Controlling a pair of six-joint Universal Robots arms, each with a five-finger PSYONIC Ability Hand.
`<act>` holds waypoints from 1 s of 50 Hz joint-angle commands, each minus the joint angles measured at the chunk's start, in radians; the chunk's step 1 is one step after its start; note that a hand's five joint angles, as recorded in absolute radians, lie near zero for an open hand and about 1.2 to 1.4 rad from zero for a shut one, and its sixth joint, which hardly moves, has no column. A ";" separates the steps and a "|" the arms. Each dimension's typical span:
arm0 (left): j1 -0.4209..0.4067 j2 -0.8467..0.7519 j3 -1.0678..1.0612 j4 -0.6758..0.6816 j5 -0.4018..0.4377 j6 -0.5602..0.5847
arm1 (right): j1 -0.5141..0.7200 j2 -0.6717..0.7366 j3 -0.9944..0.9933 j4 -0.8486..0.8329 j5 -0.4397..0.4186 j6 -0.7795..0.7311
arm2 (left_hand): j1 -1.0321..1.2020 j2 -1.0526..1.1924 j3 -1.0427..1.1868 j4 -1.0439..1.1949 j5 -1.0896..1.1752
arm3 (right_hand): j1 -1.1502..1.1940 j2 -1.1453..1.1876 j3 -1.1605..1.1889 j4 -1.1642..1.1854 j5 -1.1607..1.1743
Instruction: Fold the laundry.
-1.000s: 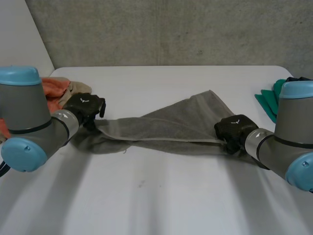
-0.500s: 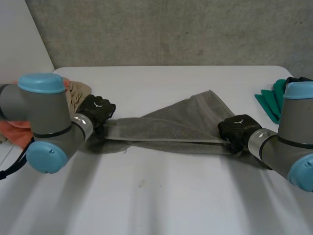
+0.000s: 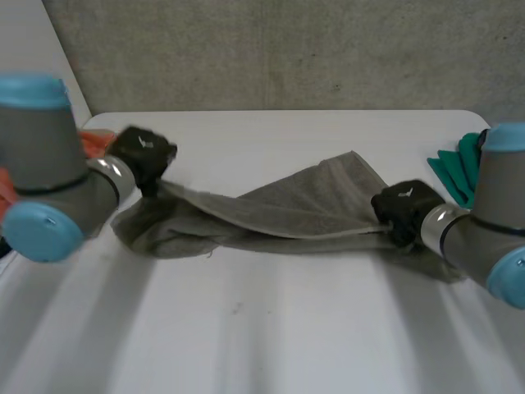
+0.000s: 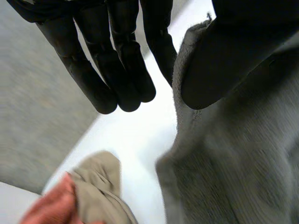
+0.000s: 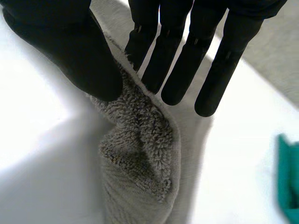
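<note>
Two pinch grips on towel: left hand at one end, right hand opposite. Likely lifting it to fold.

towel: grey looped terry cloth | table: smooth matt white
</note>
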 commanded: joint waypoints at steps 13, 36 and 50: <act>0.084 0.256 0.129 -0.263 0.073 -0.157 | -0.040 -0.310 -0.292 0.333 -0.018 -0.111 | 0.234 0.201 0.208 0.202 0.243 | 0.303 0.220 0.206 0.199 0.240; 0.028 -0.182 0.768 0.369 -0.108 -0.364 | 0.057 0.017 -0.642 -0.404 0.184 -0.125 | 0.234 0.201 0.208 0.202 0.243 | 0.303 0.220 0.206 0.199 0.240; 0.074 0.047 0.425 0.431 -0.108 -0.396 | 0.076 -0.129 -0.498 -0.318 0.080 -0.102 | 0.234 0.201 0.208 0.202 0.243 | 0.303 0.220 0.206 0.199 0.240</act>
